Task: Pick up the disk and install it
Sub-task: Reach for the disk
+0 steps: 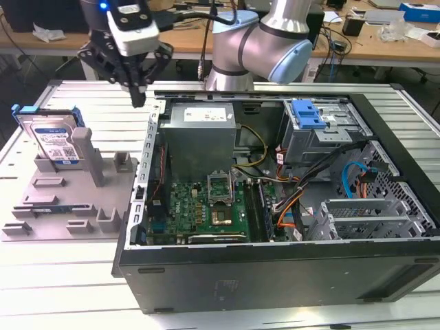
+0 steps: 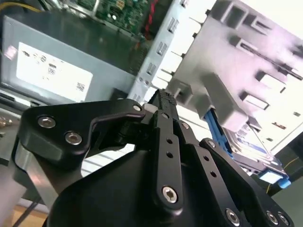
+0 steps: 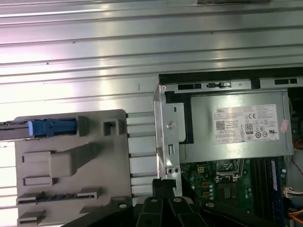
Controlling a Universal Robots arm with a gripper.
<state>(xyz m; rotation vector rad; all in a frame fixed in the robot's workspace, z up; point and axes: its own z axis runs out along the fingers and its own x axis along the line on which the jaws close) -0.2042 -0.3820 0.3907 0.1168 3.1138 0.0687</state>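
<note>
The disk (image 1: 56, 143) stands on edge in the grey holder (image 1: 62, 206) at the exterior view's left. To its right and higher, well apart, the pincer (image 1: 138, 100) hangs drawn together, empty, above the open computer case's (image 1: 275, 275) wall.

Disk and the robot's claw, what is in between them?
In the exterior view, bare table slats and the grey holder's upright post lie between the claw and the disk.
</note>
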